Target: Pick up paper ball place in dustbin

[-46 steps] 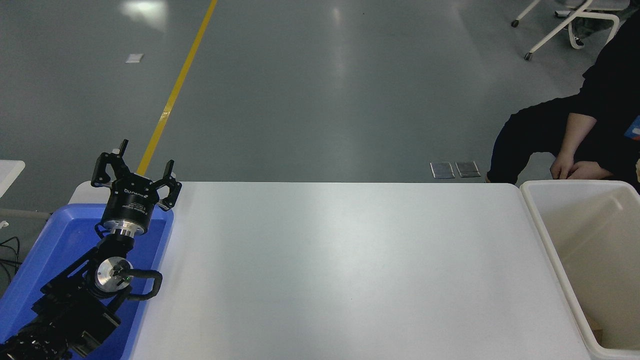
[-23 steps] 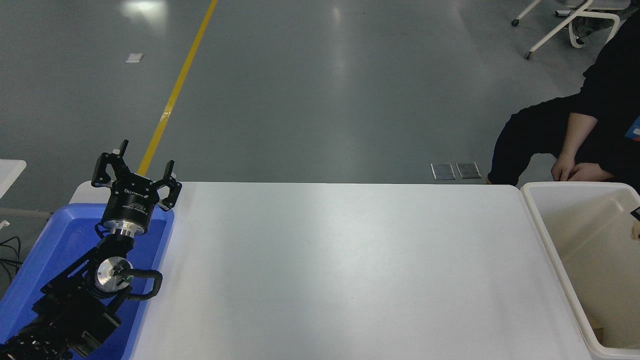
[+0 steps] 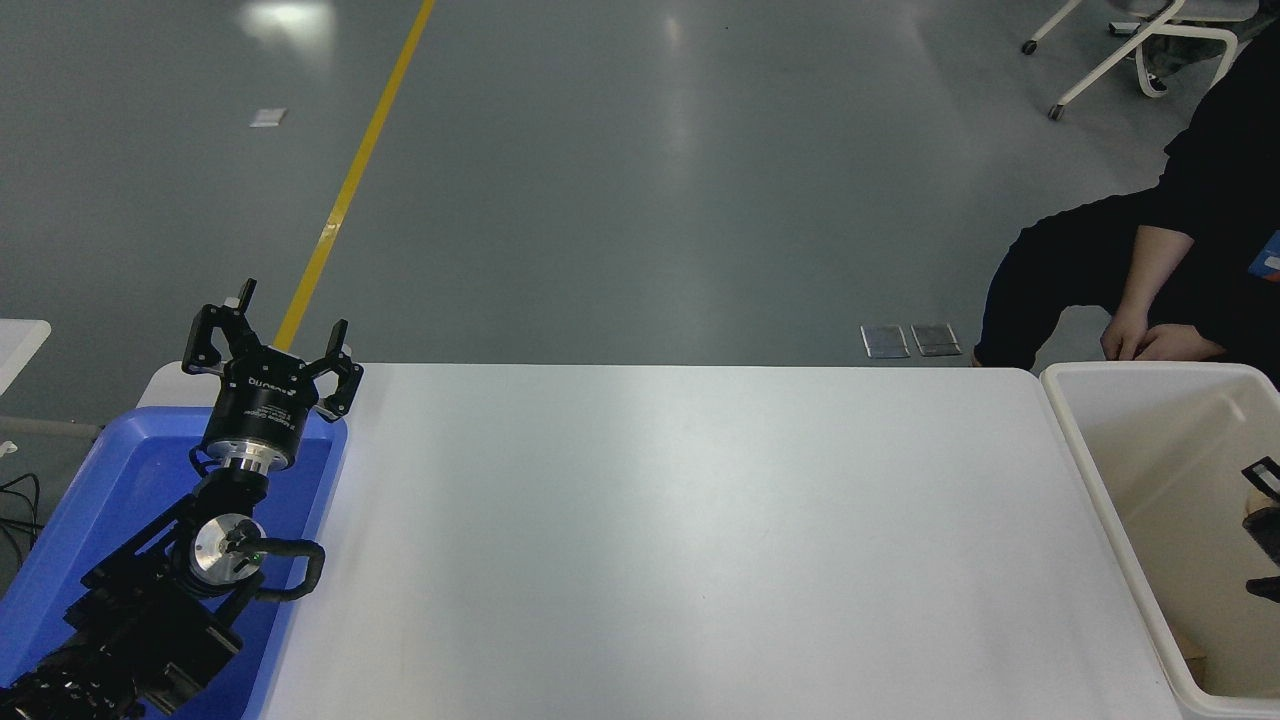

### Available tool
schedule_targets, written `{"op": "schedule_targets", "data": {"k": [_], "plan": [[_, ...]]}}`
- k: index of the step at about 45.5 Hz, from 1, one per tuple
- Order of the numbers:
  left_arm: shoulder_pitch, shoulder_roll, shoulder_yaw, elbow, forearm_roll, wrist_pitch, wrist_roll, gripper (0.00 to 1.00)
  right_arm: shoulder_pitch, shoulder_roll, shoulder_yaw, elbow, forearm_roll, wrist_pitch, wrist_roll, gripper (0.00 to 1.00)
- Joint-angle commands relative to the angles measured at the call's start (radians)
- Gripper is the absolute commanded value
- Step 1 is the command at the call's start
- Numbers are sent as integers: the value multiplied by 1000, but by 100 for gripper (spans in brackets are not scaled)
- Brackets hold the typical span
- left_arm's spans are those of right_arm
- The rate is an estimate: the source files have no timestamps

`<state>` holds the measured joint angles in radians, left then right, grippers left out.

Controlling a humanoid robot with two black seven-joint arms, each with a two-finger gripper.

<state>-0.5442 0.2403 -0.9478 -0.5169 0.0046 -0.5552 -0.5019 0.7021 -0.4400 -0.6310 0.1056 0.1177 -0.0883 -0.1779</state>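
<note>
Paper ball: only a small tan bit shows, at the right edge of the picture. It sits among the black parts of the right gripper. Most of it is cut off by the edge, so it is hard to be sure that this is the ball. The right gripper pokes in just a little from the right side. It hangs over the inside of the dustbin, near the bin's right part. I cannot tell if its fingers are wide or tight, because so little of it shows.

The dustbin is a big cream tub. It stands just beside the right end of the white table. Low down in the bin, near the left wall, lies a tan scrap.

The left gripper is at the lower left. It points away from the camera, and its fingers are spread wide with nothing between them. It hangs above the far end of the blue tray, which lies along the table's left end. The left arm reaches up from the bottom corner over the tray.

A person in dark clothes sits past the far right corner of the table. Their hand rests just behind the bin's far rim. A yellow line runs across the grey floor.
</note>
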Motion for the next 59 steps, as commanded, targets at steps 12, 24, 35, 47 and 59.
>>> {"op": "schedule_targets", "data": {"k": [12, 24, 35, 47, 59], "plan": [[1, -1, 0, 0, 0, 0, 0, 98, 14, 9, 4, 11, 0, -2, 0, 100], [0, -1, 1, 0, 0, 0, 0, 98, 311, -68, -30, 212, -23, 7, 0, 100], [0, 1, 1, 0, 0, -2, 0, 98, 764, -88, -283, 552, -23, 59, 0, 100], [0, 1, 1, 0, 0, 0, 0, 98, 1057, -42, -312, 746, -23, 416, 0, 100], [0, 1, 1, 0, 0, 0, 0, 98, 1333, 30, -447, 1002, -24, 731, 0, 100]]}}
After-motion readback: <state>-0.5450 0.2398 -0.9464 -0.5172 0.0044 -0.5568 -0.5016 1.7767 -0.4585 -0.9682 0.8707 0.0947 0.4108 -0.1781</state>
